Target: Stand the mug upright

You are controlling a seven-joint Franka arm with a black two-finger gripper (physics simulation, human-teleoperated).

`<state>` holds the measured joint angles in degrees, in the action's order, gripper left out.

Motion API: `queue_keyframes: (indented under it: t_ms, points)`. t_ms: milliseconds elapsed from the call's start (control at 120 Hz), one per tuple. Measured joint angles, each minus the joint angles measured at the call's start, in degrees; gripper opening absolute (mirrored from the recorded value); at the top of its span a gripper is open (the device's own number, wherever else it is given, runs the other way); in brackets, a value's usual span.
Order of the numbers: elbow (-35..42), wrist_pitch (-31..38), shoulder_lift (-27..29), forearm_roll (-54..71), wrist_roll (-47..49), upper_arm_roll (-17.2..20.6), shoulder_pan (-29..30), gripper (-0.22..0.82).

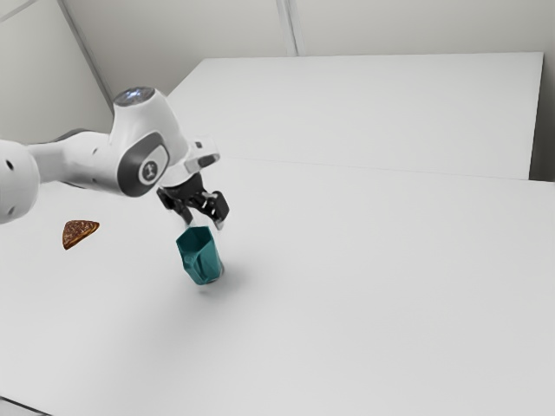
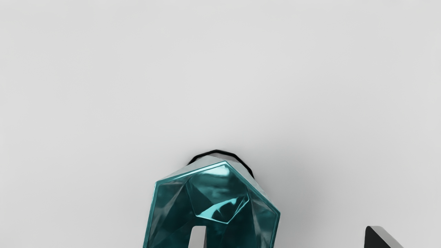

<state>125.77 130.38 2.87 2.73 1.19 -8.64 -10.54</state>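
Note:
The teal, faceted mug (image 1: pixel 200 256) is below the black gripper (image 1: pixel 204 223) in the exterior view, its mouth toward the hand and its body looking somewhat tilted. Seen from the wrist, the mouth of the mug (image 2: pixel 220 193) faces the camera, with part of a pale outer wall and a black edge showing past the rim. Both fingertips of the gripper (image 2: pixel 290 237) stand wide apart there. One overlaps the mug's mouth; whether it reaches inside cannot be told. The other is off to the mug's side, away from its wall. The mug's handle cannot be made out.
A brown, wedge-shaped piece of food (image 1: pixel 79 233) lies on the white table (image 1: pixel 364 286), toward the exterior view's left from the mug. A second white surface (image 1: pixel 364 108) stretches behind. A dark-edged corner shows at the exterior view's lower left.

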Motion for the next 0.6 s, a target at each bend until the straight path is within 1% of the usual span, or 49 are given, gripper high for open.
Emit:
queue_keyframes:
  t_ms: [58, 125, 150, 208, 233, 275, 325, 400, 492, 600]
  points:
    - [-4.7, -2.6, -0.5, 0.0, -0.1, 1.3, 0.7, 0.51]
    - [-14.1, -7.5, -3.8, 0.0, -0.6, 2.7, 1.1, 0.54]
    - [-18.1, -9.6, -5.4, 0.1, -0.9, 4.4, 2.4, 0.54]
    - [-24.3, -14.0, -7.4, 0.1, -1.8, 10.5, 7.6, 0.56]
    - [-25.6, -15.6, -7.5, 0.1, -2.2, 11.9, 8.7, 0.56]
    - [-26.7, -17.8, -6.8, 0.1, -3.0, 13.0, 9.9, 0.57]
    - [-27.3, -20.4, -5.3, 0.1, -3.8, 13.5, 10.7, 0.58]
    - [-28.2, -23.7, -3.4, 0.1, -5.0, 12.8, 10.8, 0.59]
    - [-30.9, -27.8, -3.0, 0.0, -6.4, 11.6, 10.6, 0.59]
    - [-32.0, -30.7, -3.1, -1.6, -7.8, 10.4, 10.6, 0.60]
